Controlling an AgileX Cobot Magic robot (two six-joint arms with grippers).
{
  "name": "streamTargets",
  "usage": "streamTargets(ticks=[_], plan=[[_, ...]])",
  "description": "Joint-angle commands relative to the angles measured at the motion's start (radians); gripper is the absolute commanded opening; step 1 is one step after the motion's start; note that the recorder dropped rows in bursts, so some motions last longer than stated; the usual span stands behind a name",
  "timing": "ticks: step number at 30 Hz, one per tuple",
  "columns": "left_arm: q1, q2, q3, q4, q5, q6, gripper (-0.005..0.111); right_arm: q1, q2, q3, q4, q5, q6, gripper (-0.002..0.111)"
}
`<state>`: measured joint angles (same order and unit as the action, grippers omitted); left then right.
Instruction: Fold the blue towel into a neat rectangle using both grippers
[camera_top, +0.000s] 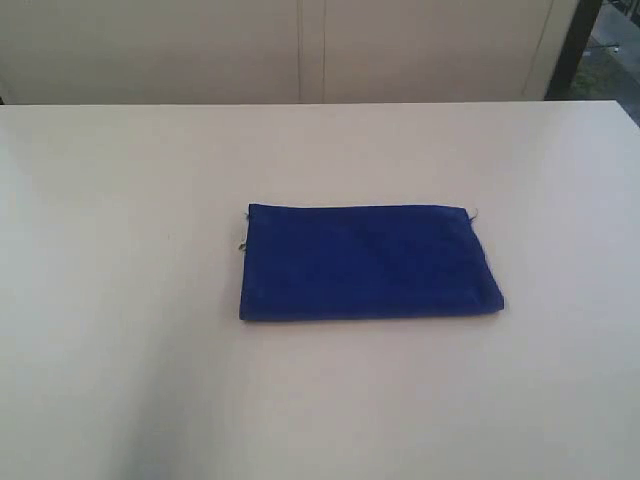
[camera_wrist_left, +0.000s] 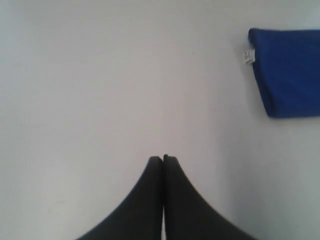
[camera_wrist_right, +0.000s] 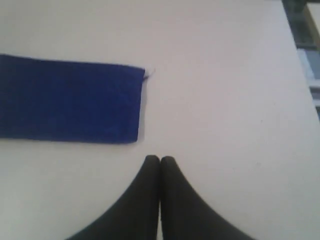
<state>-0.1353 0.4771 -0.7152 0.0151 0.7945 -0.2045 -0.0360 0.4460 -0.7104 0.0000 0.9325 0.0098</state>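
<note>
One blue towel (camera_top: 368, 262) lies flat on a pale desk (camera_top: 120, 300), folded into a tidy rectangle just right of the middle of the exterior frame. Its long axis runs left to right across that frame, with the short edges at the left and right ends and the right end skewed slightly toward the lower right. One small white label (camera_wrist_left: 247, 56) sticks out from the towel's left short edge near a corner, and a stray thread end (camera_top: 473, 213) shows at the upper right corner. Two pincers are seen, one in each wrist view. The left pincer (camera_wrist_left: 163, 159) points out over bare desk with its two black fingers pressed together and nothing between them, the labelled end of the towel lying well apart from it. The right pincer (camera_wrist_right: 160, 159) is likewise closed and empty, its tips well away from the towel's other end and not touching the cloth.
</note>
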Motion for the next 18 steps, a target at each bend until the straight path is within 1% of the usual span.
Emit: streamTargets(ticks=[1, 4, 9, 12, 16, 18], plan=[[0.004, -0.094, 0.037, -0.015, -0.076, 0.051, 0.0, -0.005, -0.162, 0.003, -0.006, -0.019, -0.01, 0.0], [0.004, -0.129, 0.078, -0.015, -0.145, 0.093, 0.0, -0.005, -0.234, 0.014, -0.027, -0.067, -0.01, 0.0], [0.004, -0.139, 0.159, -0.015, -0.288, 0.093, 0.0, -0.005, -0.28, 0.101, -0.031, -0.291, -0.01, 0.0], [0.004, -0.139, 0.205, -0.015, -0.35, 0.093, 0.0, -0.005, -0.28, 0.166, -0.048, -0.39, -0.01, 0.0], [0.004, -0.139, 0.232, -0.015, -0.346, 0.104, 0.0, -0.005, -0.28, 0.194, -0.048, -0.382, -0.01, 0.0], [0.004, -0.139, 0.231, -0.015, -0.299, 0.106, 0.0, -0.005, -0.28, 0.194, -0.048, -0.372, -0.01, 0.0]])
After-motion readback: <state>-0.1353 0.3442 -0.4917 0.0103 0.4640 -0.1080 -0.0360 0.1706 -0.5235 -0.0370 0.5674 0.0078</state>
